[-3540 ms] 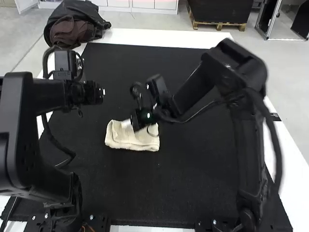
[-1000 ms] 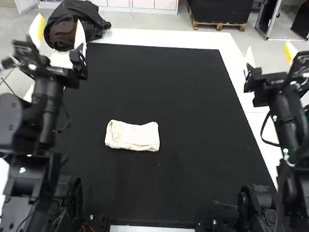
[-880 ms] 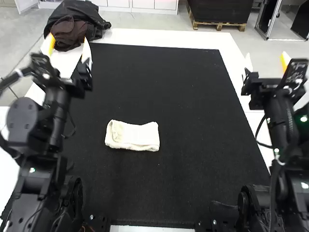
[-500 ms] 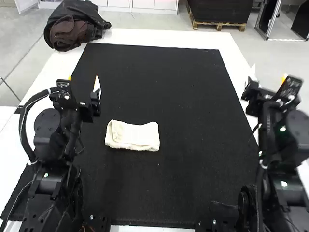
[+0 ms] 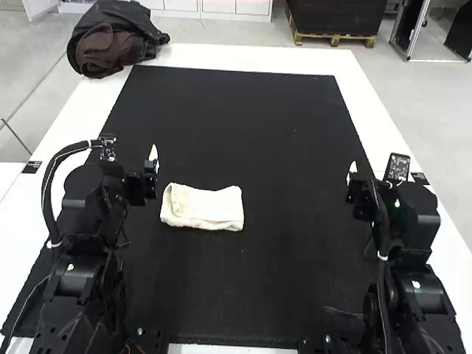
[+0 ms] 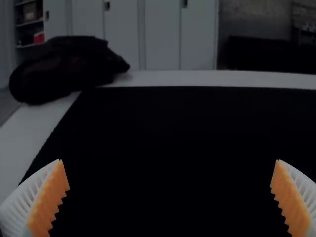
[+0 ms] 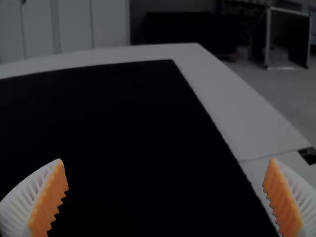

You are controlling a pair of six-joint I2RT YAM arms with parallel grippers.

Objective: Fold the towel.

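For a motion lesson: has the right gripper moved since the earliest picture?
Yes: the right gripper went rightward from the towel to near the black mat's right edge.

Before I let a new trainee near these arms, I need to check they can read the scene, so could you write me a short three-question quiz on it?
1. Multiple choice. How does the towel lie on the black mat?
a) spread out flat
b) folded into a compact, roughly rectangular shape
c) bunched in a loose heap

2. True or false. The left pincer and the right pincer both stand open.

3. Fill in the blank. Seen from the robot, the dark bundle sits at the far ______ corner of the table.

Key: 1 b; 2 true; 3 left.
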